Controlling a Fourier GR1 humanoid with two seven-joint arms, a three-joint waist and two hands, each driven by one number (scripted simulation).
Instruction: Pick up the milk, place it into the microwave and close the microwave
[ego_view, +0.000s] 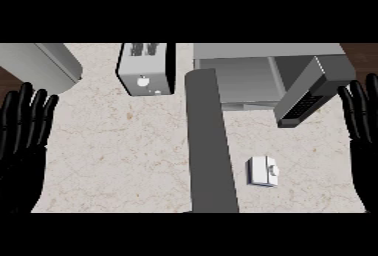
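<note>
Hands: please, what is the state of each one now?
Left hand: open, fingers straight, holding nothing.
Right hand: open, fingers straight, holding nothing.

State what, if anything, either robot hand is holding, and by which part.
Nothing is held. The left robot hand and right robot hand are both open at the view's edges, and the milk stands untouched on the counter.

The worktop (125, 150) is showing a pale beige marble pattern with faint brownish veins. The milk carton (263, 171) is appearing white with grey shading. The microwave (251, 75) is showing light grey, its open door (310, 92) carrying a dark panel. The toaster (146, 67) left of the microwave is showing white and black. Both robot hands, left (22, 145) and right (363, 135), are showing black.
</note>
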